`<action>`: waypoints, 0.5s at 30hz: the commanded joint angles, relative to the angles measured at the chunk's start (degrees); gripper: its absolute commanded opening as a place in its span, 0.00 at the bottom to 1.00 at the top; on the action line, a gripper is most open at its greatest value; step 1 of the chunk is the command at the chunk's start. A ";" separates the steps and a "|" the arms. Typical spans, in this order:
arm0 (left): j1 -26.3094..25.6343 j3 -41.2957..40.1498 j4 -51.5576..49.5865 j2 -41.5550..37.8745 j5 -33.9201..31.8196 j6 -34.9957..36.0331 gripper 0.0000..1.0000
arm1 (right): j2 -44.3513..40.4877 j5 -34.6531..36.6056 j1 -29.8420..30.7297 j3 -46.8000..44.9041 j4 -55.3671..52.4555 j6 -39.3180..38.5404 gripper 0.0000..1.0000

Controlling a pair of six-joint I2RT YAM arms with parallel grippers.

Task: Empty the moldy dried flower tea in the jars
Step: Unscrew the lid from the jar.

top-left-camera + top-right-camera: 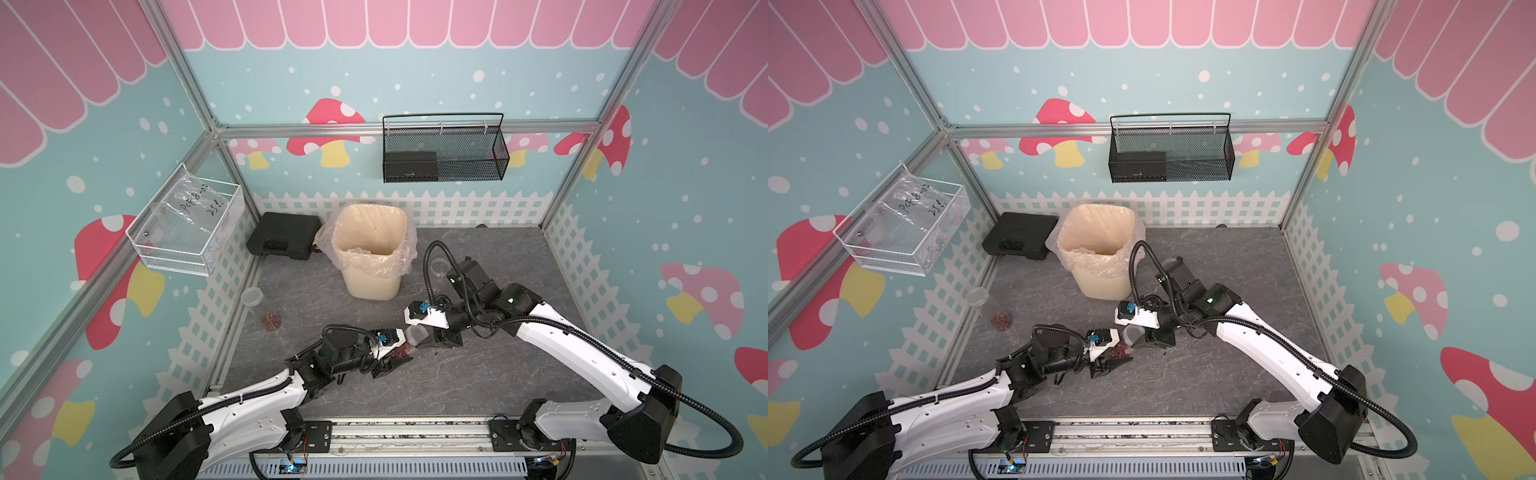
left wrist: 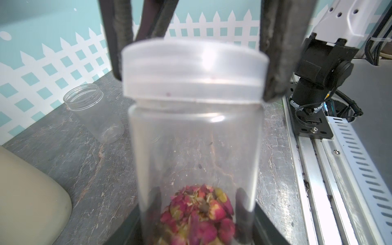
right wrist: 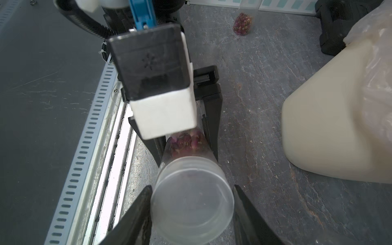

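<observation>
A clear jar (image 1: 409, 340) (image 1: 1128, 337) is held tilted well above the grey tabletop, between my two grippers. Moldy dried flower tea (image 2: 197, 214) lies at its bottom as pinkish-red buds. My left gripper (image 1: 401, 352) (image 2: 197, 222) is shut on the jar's lower body. My right gripper (image 1: 416, 335) (image 3: 192, 203) brackets the jar's frosted lid (image 2: 194, 70) (image 3: 192, 201), with both fingers against its rim. The lid sits on the jar. A second lidded jar (image 1: 259, 309) (image 1: 988, 309) with tea stands at the left edge. An empty open jar (image 2: 95, 112) (image 1: 438, 266) stands behind the right arm.
A cream plastic-lined waste bin (image 1: 372, 286) (image 1: 1100, 286) stands at the back centre. Left of it lies a black case (image 1: 282, 237). A black mesh basket (image 1: 444, 149) hangs on the back wall and a white wire basket (image 1: 187, 224) on the left wall. The arms' rail (image 1: 407, 432) runs along the front.
</observation>
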 commanded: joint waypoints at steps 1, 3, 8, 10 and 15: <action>-1.37 1.04 4.69 -0.39 -1.60 1.04 0.06 | -2.30 3.41 -0.27 2.03 12.00 5.36 0.73; -1.36 1.02 4.88 -0.44 -7.09 2.73 0.06 | -5.70 4.42 -0.24 0.44 16.97 14.78 0.86; -1.53 1.88 4.30 -0.36 -15.01 5.89 0.06 | -11.36 9.68 -0.25 -2.80 21.42 32.74 0.88; -1.76 2.24 3.76 -0.46 -16.18 6.76 0.06 | -11.47 13.06 -0.25 -2.74 19.63 39.35 0.88; -3.06 2.93 2.50 -0.18 -20.05 10.81 0.05 | -8.71 13.16 -0.25 -2.07 12.93 52.61 0.87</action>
